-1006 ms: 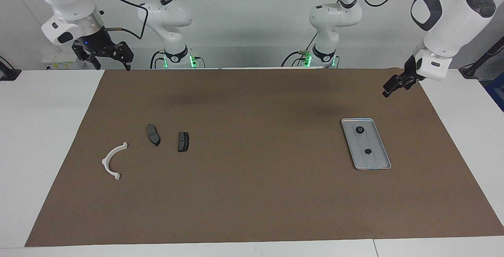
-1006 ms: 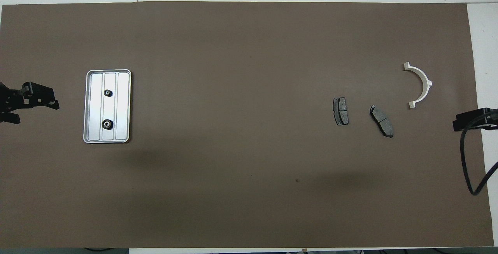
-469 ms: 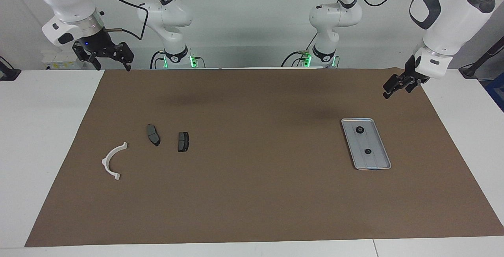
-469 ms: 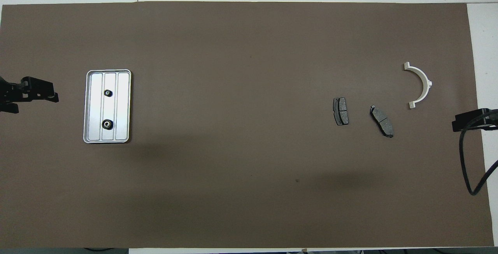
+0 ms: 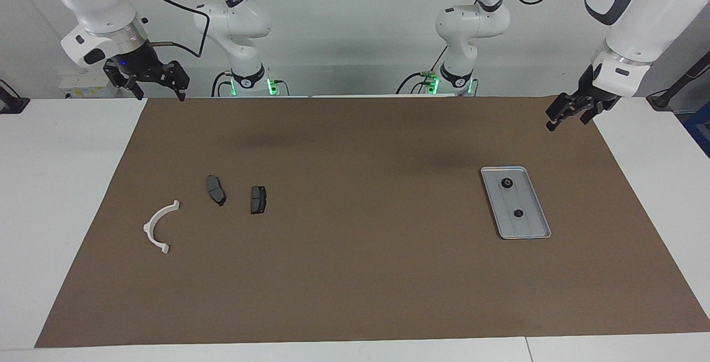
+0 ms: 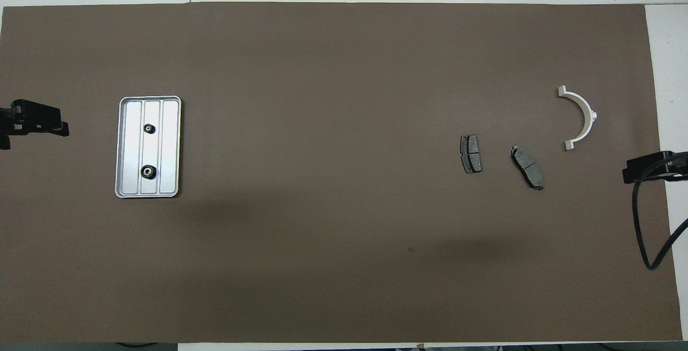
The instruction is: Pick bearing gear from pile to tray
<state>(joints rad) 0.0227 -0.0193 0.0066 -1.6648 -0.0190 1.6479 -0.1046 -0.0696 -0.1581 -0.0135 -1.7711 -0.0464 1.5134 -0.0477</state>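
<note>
We see the bench (image 5: 83,184), then the tray (image 5: 530,229) holding both gears (image 5: 506,183). Left gripper (image 5: 571,112) and right gripper (image 5: 150,82) hang released, empty. Our risk: a needless regrasp could knock gears out.
</note>
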